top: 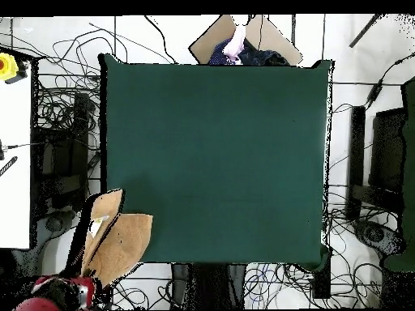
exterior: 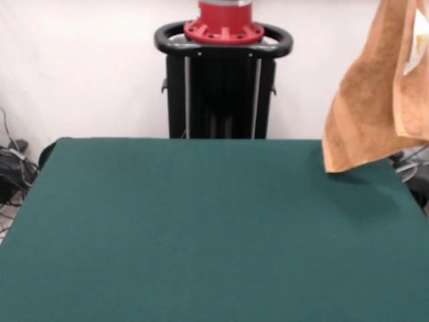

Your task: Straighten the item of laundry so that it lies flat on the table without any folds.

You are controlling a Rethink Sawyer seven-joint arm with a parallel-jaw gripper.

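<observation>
The orange-tan towel [exterior: 375, 94] hangs in the air over the table's far right corner in the front view. It is folded on itself, and its white label [exterior: 417, 40] shows near the top. Its upper end runs out of the picture. In the overhead view the towel [top: 117, 239] hangs as two lobes off the table's lower left corner. The lobes narrow toward the red and black arm, where my gripper [top: 75, 281] holds the cloth up. The dark green table [exterior: 201, 228] has nothing lying on it.
The black pedestal with its red top [exterior: 224, 74] stands behind the table's far edge. In the overhead view an open cardboard box with cloths in it is at the table's top edge. A white side table [top: 14, 154] stands at the left, and cables lie on the floor all around.
</observation>
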